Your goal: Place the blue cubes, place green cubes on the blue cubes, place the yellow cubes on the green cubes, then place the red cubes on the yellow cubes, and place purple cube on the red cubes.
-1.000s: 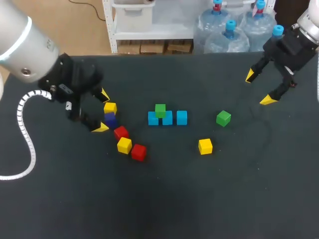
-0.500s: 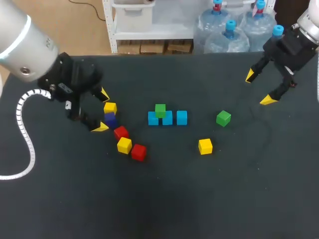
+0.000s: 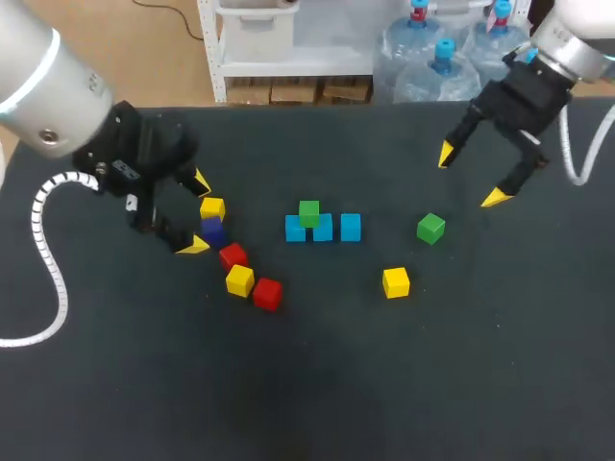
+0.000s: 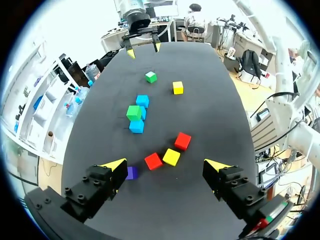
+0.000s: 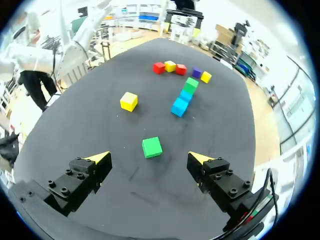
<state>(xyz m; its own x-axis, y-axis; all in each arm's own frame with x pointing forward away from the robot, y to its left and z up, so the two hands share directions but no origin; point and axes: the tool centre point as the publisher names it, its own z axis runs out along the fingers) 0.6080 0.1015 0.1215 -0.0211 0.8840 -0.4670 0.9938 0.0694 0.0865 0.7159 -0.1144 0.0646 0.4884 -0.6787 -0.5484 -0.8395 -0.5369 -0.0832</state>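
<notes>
**A:** so where's everything sitting?

**B:** Three blue cubes [image 3: 323, 229] in a row mid-bench [image 3: 317, 384], with a stacked green cube [image 3: 308, 212] on top of them. To the right there's a loose green cube [image 3: 430, 228], and a lone yellow cube [image 3: 395, 282] near it.

**A:** and the other colours?

**B:** All bunched on the left: the purple cube [image 3: 212, 230], two red cubes [image 3: 233, 255] and two more yellow ones [image 3: 239, 279].

**A:** jaws?

**B:** Both spread wide, gripping nothing. The left jaws are well above the bench. The right jaws are above the bench, with the loose green cube just ahead of them, untouched.
</notes>
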